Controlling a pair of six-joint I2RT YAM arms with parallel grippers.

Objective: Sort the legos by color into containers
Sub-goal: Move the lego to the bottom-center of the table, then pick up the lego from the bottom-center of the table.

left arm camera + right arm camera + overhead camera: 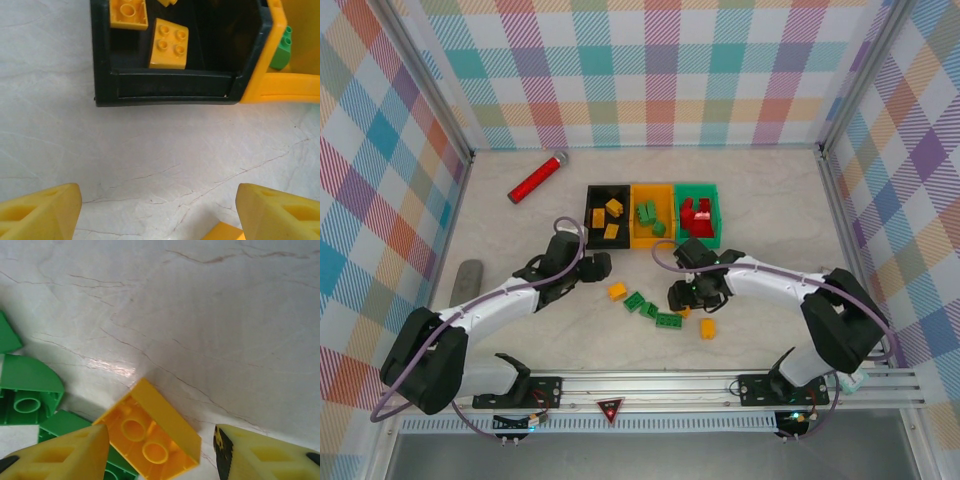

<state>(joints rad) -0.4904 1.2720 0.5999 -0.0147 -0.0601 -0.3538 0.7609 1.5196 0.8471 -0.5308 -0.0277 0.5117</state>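
Three bins stand in a row: black [590,212], orange-yellow [636,215], green [716,214]. The black bin [170,86] holds yellow bricks [169,44], the orange-yellow one green bricks [647,212], and the green one red bricks [695,212]. Loose on the table lie yellow bricks [617,291] [707,328] and green bricks [634,300] [669,320]. My left gripper [158,200] is open just before the black bin, with a yellow corner [227,232] by its right finger. My right gripper [160,440] is open around an upturned yellow brick [150,437]; green bricks [27,390] lie to its left.
A long red cylinder with a silver end [537,178] lies at the back left. A grey object [466,280] rests by the left wall. Checkered walls enclose the table on three sides. The orange-yellow bin's corner [280,90] with a green brick [282,47] sits right of the black bin.
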